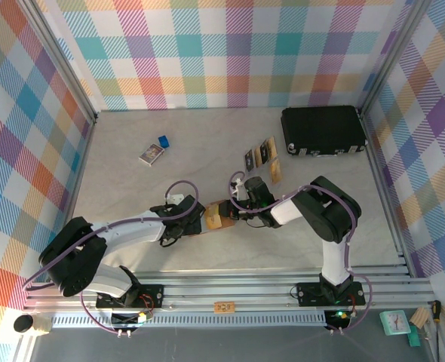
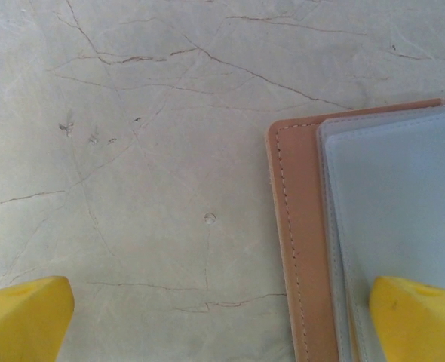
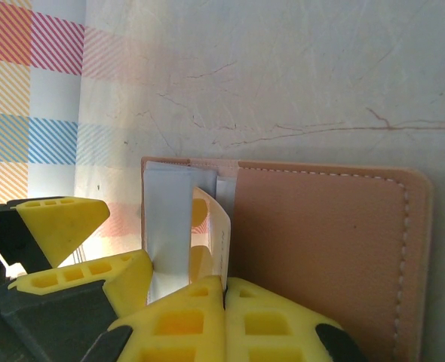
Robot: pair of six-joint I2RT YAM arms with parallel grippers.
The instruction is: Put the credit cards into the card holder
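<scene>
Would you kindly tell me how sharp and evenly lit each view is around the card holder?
Top external: even light, sharp, only soft shadows beside the card holder. Left wrist: table veins and stitching crisp, yellow fingers blurred. Right wrist: leather and pinched credit card sharp, near fingers soft, plaid wall washed out.

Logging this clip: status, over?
Left gripper open at wallet edge. Right gripper shut on card at wallet pocket. Other cards lie beyond, nothing blocking.

Left pincer [image 2: 222, 328] gapes wide; right pincer [image 3: 224, 298] is clamped tight.
</scene>
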